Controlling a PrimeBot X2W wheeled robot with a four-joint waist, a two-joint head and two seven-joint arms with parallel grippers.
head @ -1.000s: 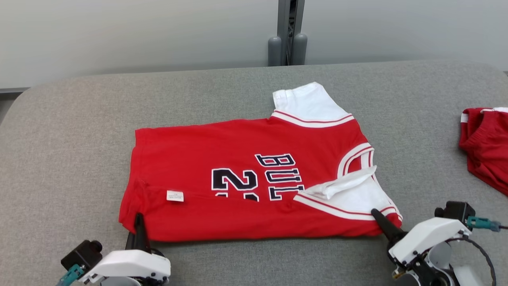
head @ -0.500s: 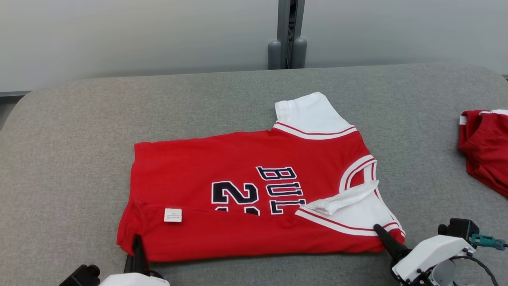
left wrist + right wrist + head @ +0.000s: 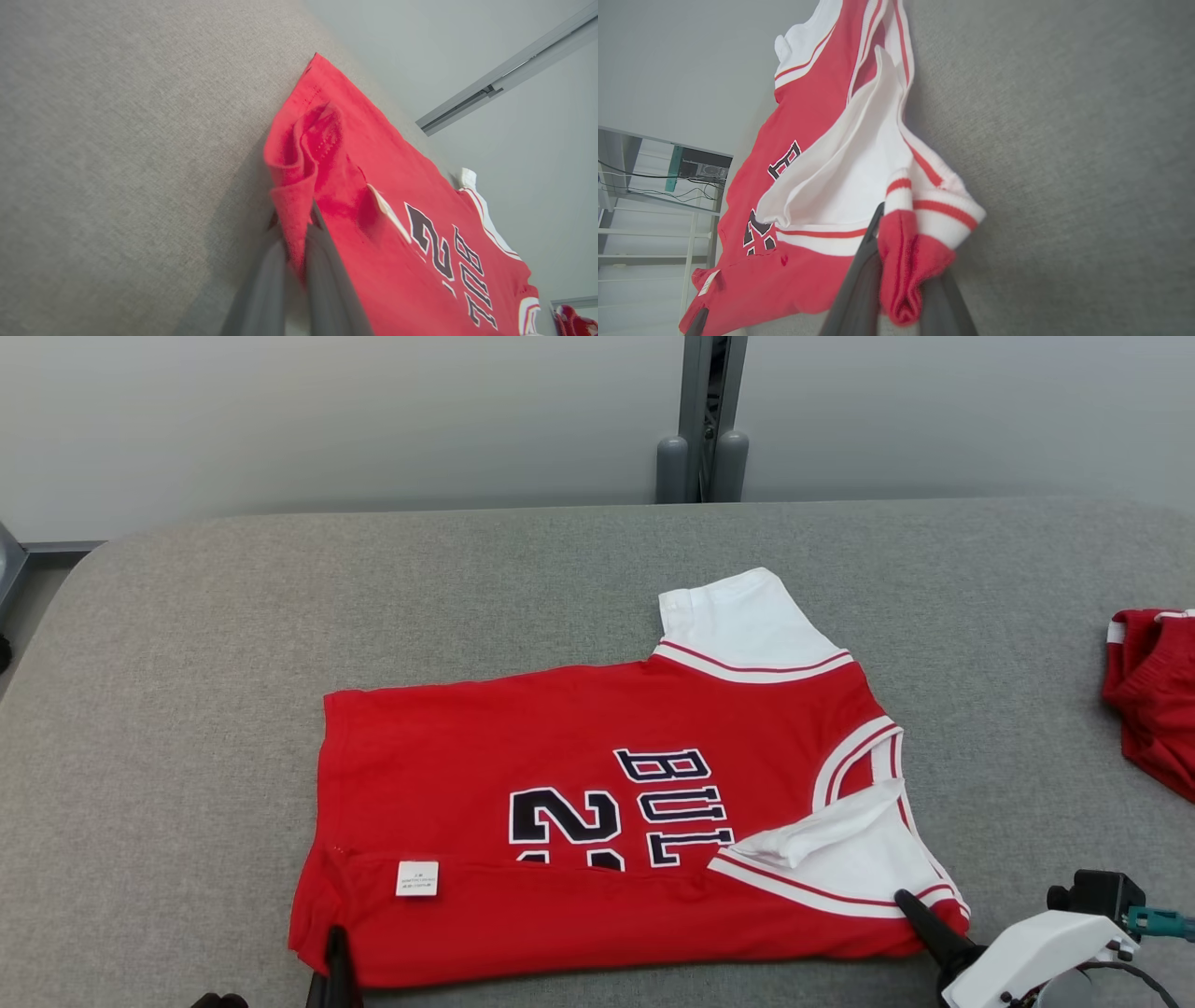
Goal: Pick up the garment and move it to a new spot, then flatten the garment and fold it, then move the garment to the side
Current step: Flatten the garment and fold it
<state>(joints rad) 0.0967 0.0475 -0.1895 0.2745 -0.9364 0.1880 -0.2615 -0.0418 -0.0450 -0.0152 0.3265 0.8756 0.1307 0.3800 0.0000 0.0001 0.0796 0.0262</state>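
The garment [image 3: 597, 747] lies spread across the middle of the grey table [image 3: 187, 663], hem to the left and collar to the right. Its near long edge is already turned over, so a red band carrying the small white label [image 3: 417, 878] covers the lower part of the number. The far sleeve [image 3: 738, 616] sticks out flat; the near sleeve [image 3: 840, 859] is folded in over the chest.

The left gripper [image 3: 334, 957] is pinched tight on the near-left hem corner, and the left wrist view shows red cloth bunched at its tips. The right gripper [image 3: 910, 907] is clamped on the near-right shoulder corner, with striped trim and red cloth wedged between its fingers.

Over the last second the head camera has shifted. Even so, measured against the table's far edge and the red shorts [image 3: 1153, 700] at the far right, the garment has slid nearer to the robot. Both grippers have drawn back with it, and the turned-over band has kept its shape.

That looks like a two-handed drag to set the half-folded garment in a better place — both grips are holding. By my reading, the far side and far sleeve remain to be folded, and the move to the side comes after that.
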